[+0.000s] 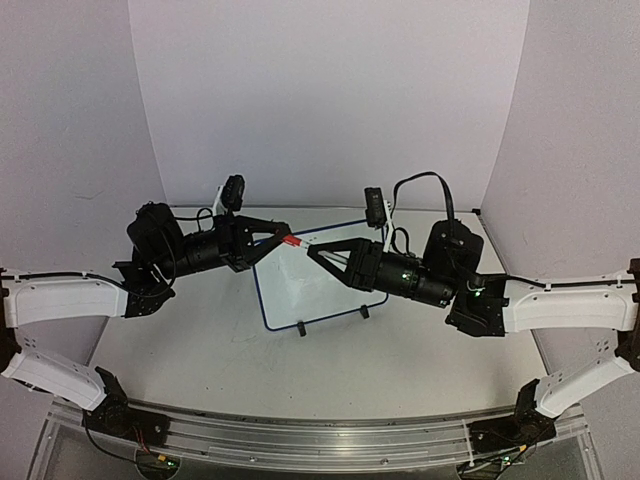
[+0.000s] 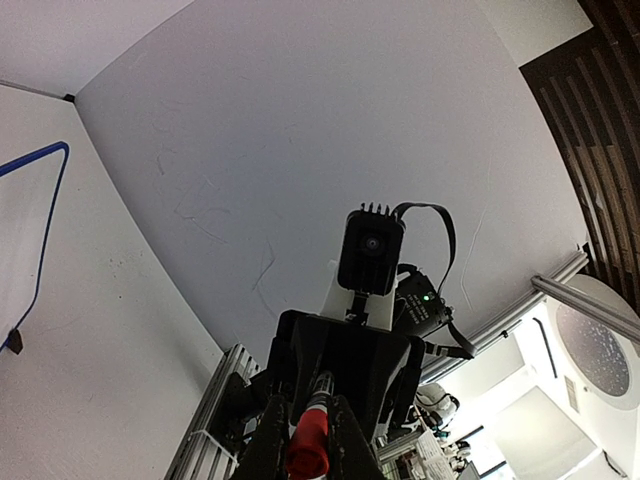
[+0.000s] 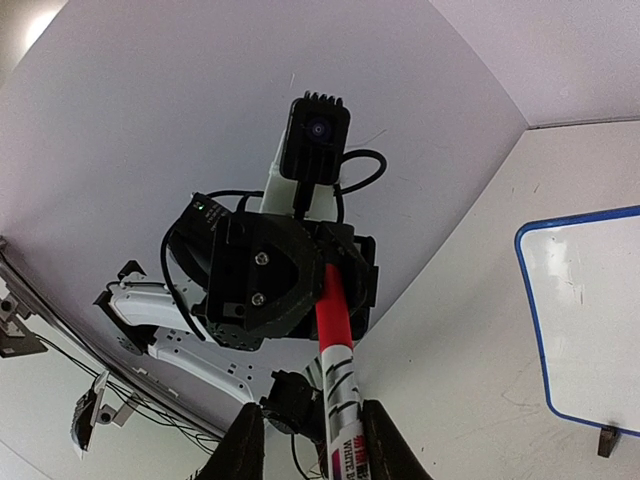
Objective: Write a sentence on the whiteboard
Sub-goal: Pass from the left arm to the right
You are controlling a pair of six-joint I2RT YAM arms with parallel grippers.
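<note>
The whiteboard (image 1: pixel 300 290) stood blank at mid-table, just below both grippers. The left gripper (image 1: pixel 283 236) was clamped on the red cap end of the marker (image 1: pixel 297 243). The marker's long axis ran left to right into the right gripper (image 1: pixel 313 251), whose jaws stood apart around the white barrel.

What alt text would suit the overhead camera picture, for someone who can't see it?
Two robot arms meet over a small blue-framed whiteboard, sharing one marker: the left gripper grips its red cap, and the right gripper straddles its barrel. No writing shows on the visible part of the board.
</note>
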